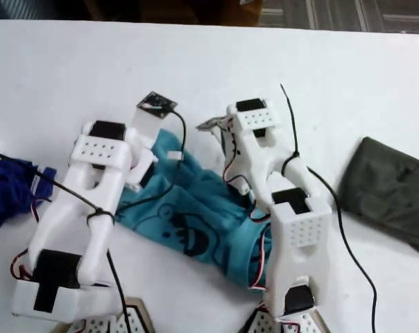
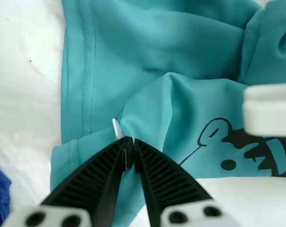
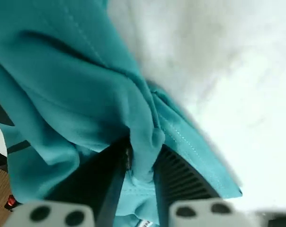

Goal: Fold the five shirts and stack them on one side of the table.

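A teal shirt (image 1: 195, 215) with a dark cartoon print lies crumpled between the two arms, near the table's front. In the left wrist view my left gripper (image 2: 129, 152) is shut on a raised fold of the teal shirt (image 2: 181, 61) close to its hemmed edge. My right gripper (image 3: 142, 166) is shut on a bunched ridge of the same teal shirt (image 3: 76, 90), which drapes over its fingers. From above, the left gripper (image 1: 148, 168) sits at the shirt's left end and the right gripper (image 1: 230, 149) at its far right edge.
A blue shirt (image 1: 12, 191) is heaped at the table's left edge. An olive-green shirt (image 1: 390, 191) lies at the right. The white table (image 1: 209, 62) stretches bare behind the arms. A white arm part (image 2: 271, 111) juts into the left wrist view.
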You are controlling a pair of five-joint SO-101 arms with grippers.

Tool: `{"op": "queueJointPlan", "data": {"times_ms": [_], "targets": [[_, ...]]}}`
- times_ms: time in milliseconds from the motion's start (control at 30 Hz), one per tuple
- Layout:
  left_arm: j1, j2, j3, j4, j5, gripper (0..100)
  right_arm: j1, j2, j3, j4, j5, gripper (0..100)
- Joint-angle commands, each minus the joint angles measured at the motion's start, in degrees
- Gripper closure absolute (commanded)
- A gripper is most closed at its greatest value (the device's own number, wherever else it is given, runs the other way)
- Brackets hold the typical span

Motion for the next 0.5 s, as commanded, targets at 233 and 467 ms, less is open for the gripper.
{"op": "queueJointPlan", "data": {"times_ms": [233, 467], "targets": [[-1.93, -2.73, -0.66, -0.09, -0.09, 97, 1.98, -10.51, -11.60, 2.59, 0.00, 98.0], [-6.51, -2.73, -0.66, -0.18, -0.09, 97, -1.80, -30.20, 3.52, 2.59, 0.26, 98.0]]}}
